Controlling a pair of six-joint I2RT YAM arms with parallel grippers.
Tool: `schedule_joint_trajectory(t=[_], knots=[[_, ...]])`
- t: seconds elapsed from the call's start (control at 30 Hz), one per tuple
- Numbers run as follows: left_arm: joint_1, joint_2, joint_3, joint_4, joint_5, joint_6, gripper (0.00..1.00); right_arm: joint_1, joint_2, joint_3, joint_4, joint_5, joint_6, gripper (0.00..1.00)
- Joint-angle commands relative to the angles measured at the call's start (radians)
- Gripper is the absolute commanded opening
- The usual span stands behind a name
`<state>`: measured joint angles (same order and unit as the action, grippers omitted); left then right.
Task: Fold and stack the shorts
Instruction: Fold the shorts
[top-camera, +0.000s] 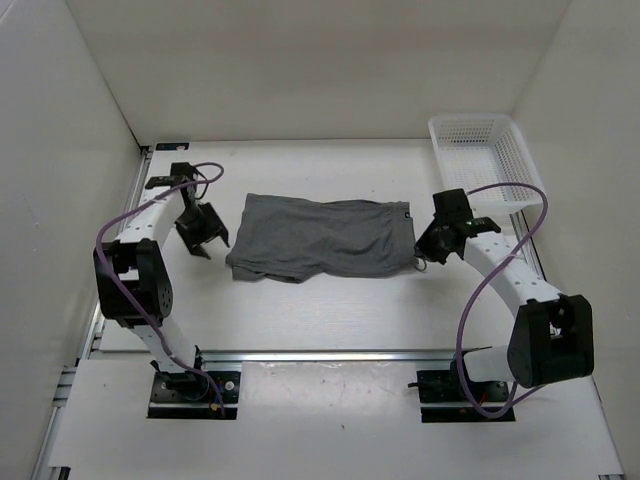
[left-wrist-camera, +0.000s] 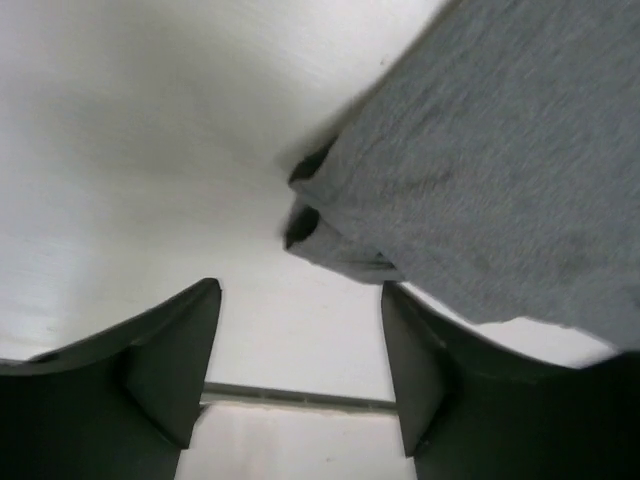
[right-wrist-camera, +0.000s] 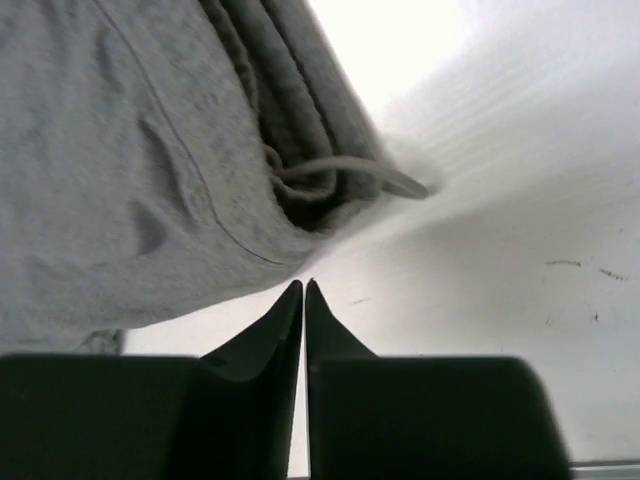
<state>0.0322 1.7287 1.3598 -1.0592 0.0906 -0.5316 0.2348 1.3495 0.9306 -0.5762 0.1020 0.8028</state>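
Jaws: left released, right clenched | shorts (top-camera: 320, 238) lengthwise left-right, waistband (top-camera: 403, 228) probably right

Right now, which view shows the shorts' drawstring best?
Right wrist: the drawstring sits close up, poking from the waistband. Top external shows a tiny loop at best; left wrist shows only the shorts' opposite end.

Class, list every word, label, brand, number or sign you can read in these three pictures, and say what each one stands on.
No text can be read in any view.
A small dark tag on the right edge of the shorts: too small to read.
The basket and the table: no writing visible.
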Motion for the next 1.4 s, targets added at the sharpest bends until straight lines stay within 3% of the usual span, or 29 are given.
schedule_joint_trajectory(t=[0.0, 0.03, 0.07, 0.17, 0.27, 0.43, 0.5, 0.53, 0.63, 0.67, 0.7, 0.77, 0.83, 0.93, 1.2, 1.27, 1.37], knots=[[-0.031, -0.049, -0.123, 0.039, 0.067, -0.017, 0.82, -0.005, -0.013, 0.039, -0.024, 0.041, -0.005, 0.09], [-0.041, -0.049, -0.152, 0.053, 0.105, -0.031, 0.95, -0.005, -0.013, 0.03, -0.024, 0.03, -0.014, 0.2], [-0.041, -0.049, -0.18, 0.083, 0.121, -0.04, 1.0, -0.005, -0.013, 0.03, -0.024, 0.007, -0.03, 0.44], [-0.051, -0.034, -0.243, 0.125, 0.161, -0.068, 1.0, -0.005, 0.023, 0.039, -0.024, -0.016, -0.04, 0.9], [-0.061, 0.014, -0.243, 0.154, 0.161, -0.08, 1.0, -0.014, 0.083, 0.088, -0.036, -0.025, -0.054, 0.99], [-0.07, 0.104, -0.223, 0.185, 0.17, -0.091, 1.0, -0.034, 0.177, 0.099, -0.027, -0.122, -0.03, 0.99], [-0.071, 0.114, -0.211, 0.205, 0.17, -0.091, 0.93, -0.034, 0.197, 0.088, 0.004, -0.142, -0.02, 0.99], [-0.071, 0.129, -0.2, 0.205, 0.17, -0.091, 0.82, -0.034, 0.213, 0.088, 0.033, -0.153, 0.002, 0.99], [-0.071, 0.138, -0.179, 0.205, 0.137, -0.091, 0.6, -0.034, 0.269, 0.076, 0.068, -0.165, 0.012, 0.87], [-0.071, 0.138, -0.168, 0.205, 0.136, -0.091, 0.44, -0.034, 0.292, 0.076, 0.068, -0.165, 0.012, 0.81], [-0.071, 0.138, -0.157, 0.205, 0.136, -0.091, 0.35, -0.034, 0.292, 0.076, 0.081, -0.165, 0.012, 0.62], [-0.071, 0.138, -0.143, 0.196, 0.127, -0.091, 0.16, -0.023, 0.306, 0.076, 0.091, -0.153, 0.012, 0.43], [-0.071, 0.15, -0.113, 0.185, 0.118, -0.091, 0.1, -0.023, 0.329, 0.097, 0.091, -0.142, 0.012, 0.17], [-0.071, 0.172, -0.029, 0.139, 0.072, -0.091, 0.1, -0.023, 0.338, 0.14, 0.081, -0.119, 0.003, 0.0], [0.034, 0.203, 0.396, -0.071, 0.009, -0.064, 0.1, -0.023, 0.356, 0.405, 0.0, -0.097, -0.016, 0.0], [0.044, 0.187, 0.407, -0.085, -0.003, -0.053, 0.1, -0.023, 0.338, 0.419, -0.001, -0.087, -0.016, 0.0], [0.054, 0.146, 0.261, -0.032, -0.003, -0.053, 0.1, -0.005, 0.274, 0.32, -0.001, -0.047, -0.025, 0.0]])
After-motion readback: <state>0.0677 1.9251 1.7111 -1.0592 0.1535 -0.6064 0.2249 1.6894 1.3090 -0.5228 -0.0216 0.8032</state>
